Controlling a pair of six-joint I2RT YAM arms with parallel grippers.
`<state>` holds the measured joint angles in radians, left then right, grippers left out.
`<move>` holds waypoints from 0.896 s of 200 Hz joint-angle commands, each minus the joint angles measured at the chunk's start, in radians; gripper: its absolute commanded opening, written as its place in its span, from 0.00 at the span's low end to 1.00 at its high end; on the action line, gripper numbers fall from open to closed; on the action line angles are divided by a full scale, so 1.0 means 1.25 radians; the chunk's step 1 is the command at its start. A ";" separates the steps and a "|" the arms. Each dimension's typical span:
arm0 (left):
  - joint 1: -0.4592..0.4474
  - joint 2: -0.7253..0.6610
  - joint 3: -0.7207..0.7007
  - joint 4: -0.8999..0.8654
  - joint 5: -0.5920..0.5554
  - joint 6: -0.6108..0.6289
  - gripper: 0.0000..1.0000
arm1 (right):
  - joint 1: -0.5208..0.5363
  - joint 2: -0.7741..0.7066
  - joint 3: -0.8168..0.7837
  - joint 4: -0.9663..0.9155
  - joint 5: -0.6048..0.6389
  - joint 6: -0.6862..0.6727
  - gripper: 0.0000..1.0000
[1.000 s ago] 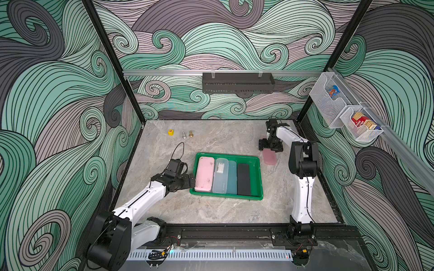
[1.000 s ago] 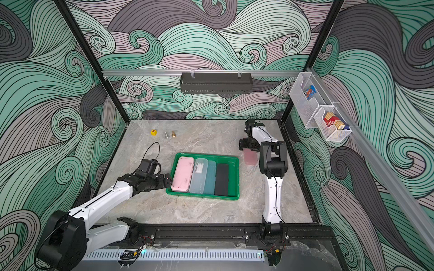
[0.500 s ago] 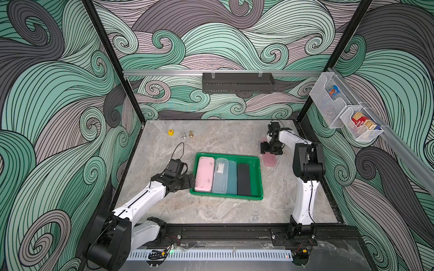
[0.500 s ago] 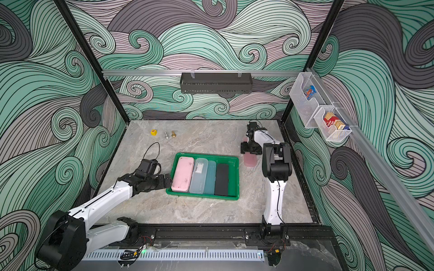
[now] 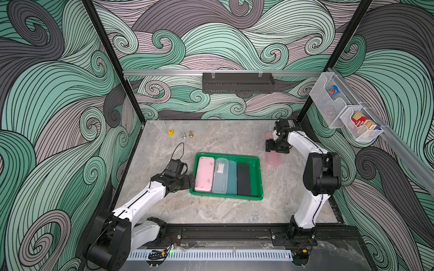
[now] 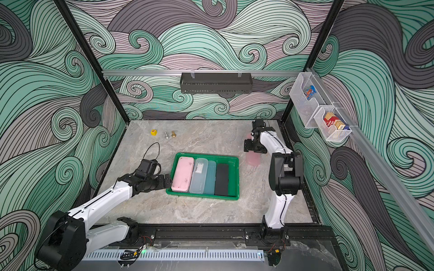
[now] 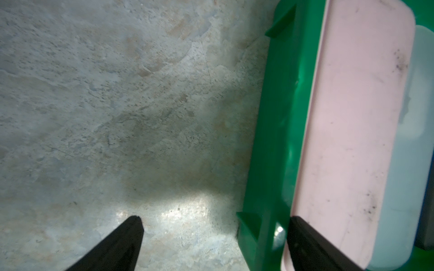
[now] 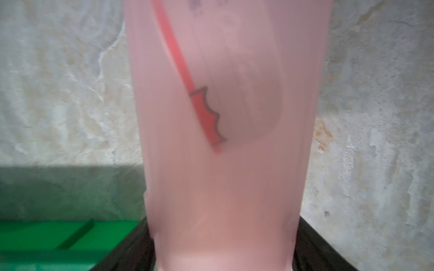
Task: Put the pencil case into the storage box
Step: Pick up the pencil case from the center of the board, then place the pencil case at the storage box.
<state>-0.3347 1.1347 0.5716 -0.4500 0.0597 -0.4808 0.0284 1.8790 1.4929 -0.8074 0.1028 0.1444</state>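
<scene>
Top views both put the left gripper (image 5: 191,181) nearest, low over the marble-look table (image 5: 211,211) with its jaws spread wide, right at the near left corner of the storage box (image 5: 225,197) – a shallow rectangular bright green plastic tray. In the left wrist view one black finger (image 7: 126,241) sits over bare table and the other over the box's edge, holding nothing. Four cases lie side by side in the box: an opaque pale pink one (image 5: 205,174), a frosted clear one (image 5: 220,176), a translucent teal one (image 5: 232,178) and a flat black one (image 5: 243,179).

Farther back, outside the box and just off its far right corner, is the pencil case (image 5: 274,159), a translucent rose-pink plastic oblong over the table. The right gripper (image 5: 277,150) is directly above it – in the right wrist view the pencil case (image 8: 223,164) fills the gap between the two black fingers (image 8: 312,244), which close against its long sides. Whether it is off the table I cannot tell.

Near the back wall are a small yellow die (image 5: 171,132), a silver bolt (image 5: 184,135) and a brass fitting (image 5: 191,134).
</scene>
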 commanded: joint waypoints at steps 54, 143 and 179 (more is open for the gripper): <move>0.006 -0.018 0.011 -0.018 -0.005 0.005 0.99 | 0.148 -0.247 -0.198 -0.035 0.005 0.110 0.71; 0.006 -0.056 -0.004 -0.024 0.001 0.006 0.99 | 0.375 -0.280 -0.289 -0.033 0.023 0.295 0.71; 0.007 -0.065 -0.011 -0.018 0.000 0.006 0.99 | 0.423 -0.255 -0.286 -0.033 0.015 0.333 0.71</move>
<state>-0.3347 1.0714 0.5694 -0.4564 0.0601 -0.4808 0.5217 1.5349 1.1336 -0.8494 0.1234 0.5014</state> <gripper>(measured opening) 0.987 0.748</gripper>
